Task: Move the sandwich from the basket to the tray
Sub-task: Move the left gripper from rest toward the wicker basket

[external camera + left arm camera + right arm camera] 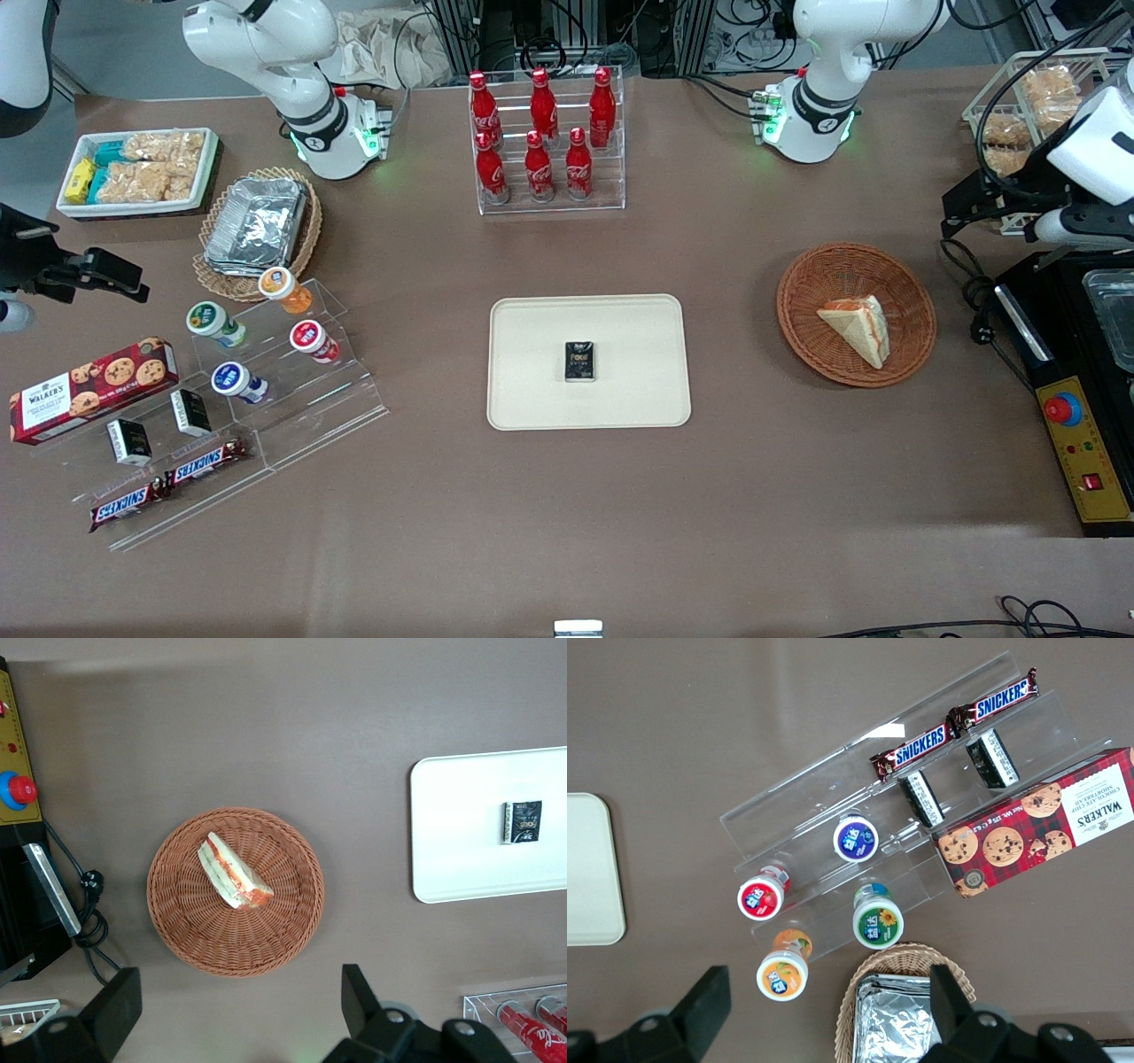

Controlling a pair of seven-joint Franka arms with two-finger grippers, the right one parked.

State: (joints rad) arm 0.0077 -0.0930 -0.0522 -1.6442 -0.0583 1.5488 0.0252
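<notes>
Snacks on a clear stepped stand [833,793]
Snickers bars [957,726] upper right, cookie box [1036,828] at right edge, yogurt cups [855,839] centre, foil-filled wicker basket [873,967] bottom centre, tray [589,868] at left edge.

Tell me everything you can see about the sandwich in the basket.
The sandwich is a triangular wedge of white bread with an orange-red filling stripe along one edge. It lies flat in the round reddish-brown wicker basket, touching only the weave. The left claw hangs open above the basket, clear of it.
</notes>
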